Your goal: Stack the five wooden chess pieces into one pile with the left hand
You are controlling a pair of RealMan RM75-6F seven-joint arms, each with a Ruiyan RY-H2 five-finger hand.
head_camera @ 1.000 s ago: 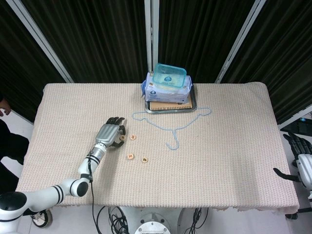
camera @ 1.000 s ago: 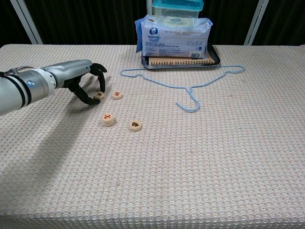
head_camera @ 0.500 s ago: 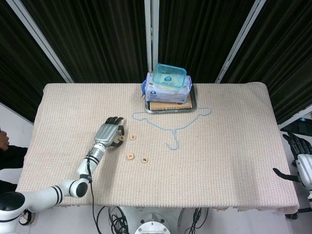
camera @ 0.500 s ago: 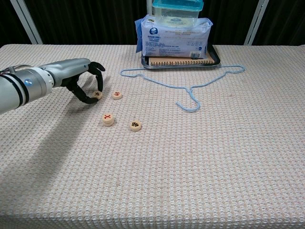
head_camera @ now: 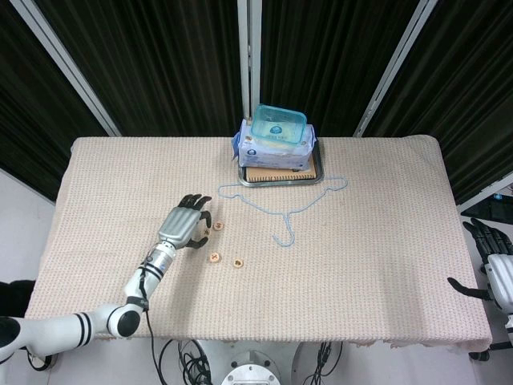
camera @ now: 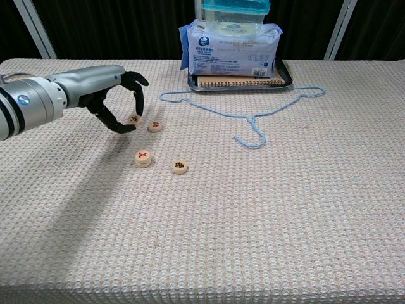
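Observation:
My left hand hovers over the left part of the table and pinches one round wooden chess piece between thumb and fingers, a little above the cloth. A second piece lies just right of it. Nearer the front sits a red-marked piece that looks thicker, like two stacked, and right of that a black-marked piece. In the head view the left hand stands left of the pieces. My right hand hangs off the table's right edge, holding nothing.
A blue wire hanger lies right of the pieces. At the back, a metal tray carries a notebook, a wipes pack and a teal-lidded box. A beige woven cloth covers the table.
The left hand has lifted the pinched piece off the cloth and carried it slightly right, toward the other pieces. The pieces on the table and the right hand have not moved.

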